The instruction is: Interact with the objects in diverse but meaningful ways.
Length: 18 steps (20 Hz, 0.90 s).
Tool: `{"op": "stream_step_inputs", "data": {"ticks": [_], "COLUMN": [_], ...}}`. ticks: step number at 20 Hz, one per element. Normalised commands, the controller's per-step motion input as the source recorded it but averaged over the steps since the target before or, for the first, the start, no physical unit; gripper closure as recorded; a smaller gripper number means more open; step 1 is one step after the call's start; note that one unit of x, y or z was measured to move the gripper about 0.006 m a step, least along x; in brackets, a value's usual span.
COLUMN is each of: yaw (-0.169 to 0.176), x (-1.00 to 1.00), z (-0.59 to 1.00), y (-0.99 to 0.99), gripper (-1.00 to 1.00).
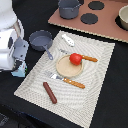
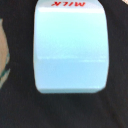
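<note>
fingers (image 1: 20, 67) sit at the exterior view's left edge of the mat, low over the dark surface (image 1: 110, 95); whether they are spread or closed cannot be told, since neither view shows the tips. directly beneath them lies a pale blue milk carton (image 2: 70, 47), which fills the wrist view with red lettering along one end; in the exterior view only a pale corner of it shows under the arm. contact between fingers and carton cannot be confirmed. judged from its look, the carton is a light, hollow, rigid plastic toy with smooth, somewhat slippery faces, best pinched across its two flat sides near the middle with modest force. away from the fingers, across the woven mat (image 1: 97, 60): a grey saucepan (image 1: 41, 40) nearest, then a small white bottle (image 1: 68, 40), a red tomato (image 1: 75, 58) on a tan plate (image 1: 65, 70), a fork (image 1: 67, 80) and knife (image 1: 82, 57) flanking it, and a brown sausage (image 1: 50, 92) toward the mat's near edge.
</note>
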Motion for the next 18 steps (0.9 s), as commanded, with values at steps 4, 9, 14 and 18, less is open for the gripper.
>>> {"op": "stream_step_inputs", "data": {"ticks": [4,9,14,18], "yaw": [0.0,0.0,0.0,0.0], "x": [0.06,-0.01,0.0,0.0], "z": [-0.23,-0.11,-0.03,-0.02], "y": [-0.08,-0.14,-0.16,-0.19], "gripper": [-1.0,-1.0,-1.0,1.0]}}
